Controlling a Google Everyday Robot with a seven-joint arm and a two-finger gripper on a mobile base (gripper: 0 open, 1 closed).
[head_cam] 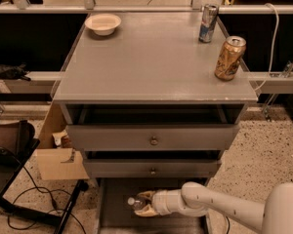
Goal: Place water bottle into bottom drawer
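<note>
The water bottle [135, 203] lies on its side inside the open bottom drawer [118, 194], its white cap pointing left. My gripper [145, 204] reaches in from the lower right on a white arm, its tan fingers [146, 195] above and below the bottle, closed around it just over the drawer floor. Most of the bottle's body is hidden between the fingers.
On the grey cabinet top [151, 62] stand a gold can [229, 57], a blue-silver can [208, 22] and a white bowl [103, 23]. Two upper drawers with round knobs [153, 140] sit partly open. A cardboard box [58, 152] and cables lie at the left.
</note>
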